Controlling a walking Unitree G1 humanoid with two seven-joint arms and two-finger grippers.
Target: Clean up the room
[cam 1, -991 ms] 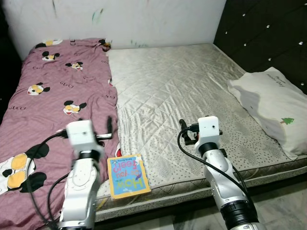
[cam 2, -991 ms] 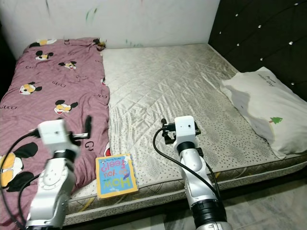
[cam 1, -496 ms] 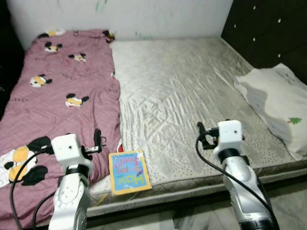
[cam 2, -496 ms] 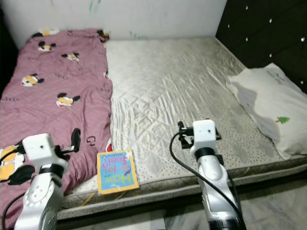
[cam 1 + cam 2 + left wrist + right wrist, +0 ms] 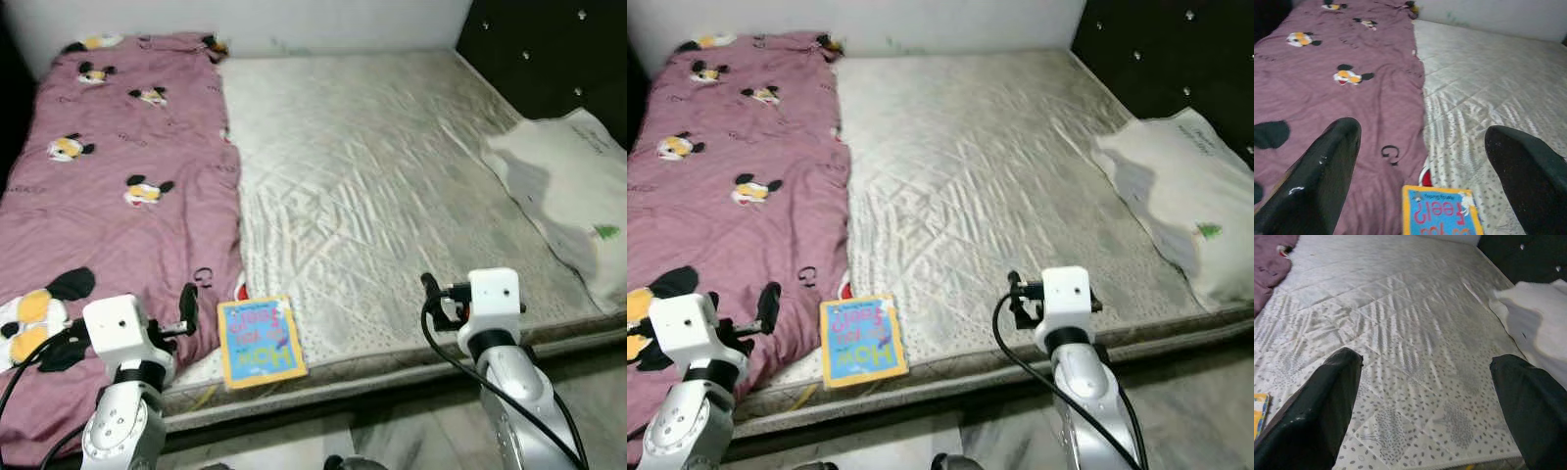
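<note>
Left claw [image 5: 1420,166], wide open and empty, hovers just beside the book [image 5: 260,339]. Right claw [image 5: 1425,406], also open and empty, hovers well to the right of the book. Book near the bed [image 5: 392,196] edge could slide off if nudged.

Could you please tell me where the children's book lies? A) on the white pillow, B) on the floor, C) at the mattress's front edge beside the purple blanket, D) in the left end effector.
C: the children's book lies flat on the mattress edge, next to the purple blanket.
</note>
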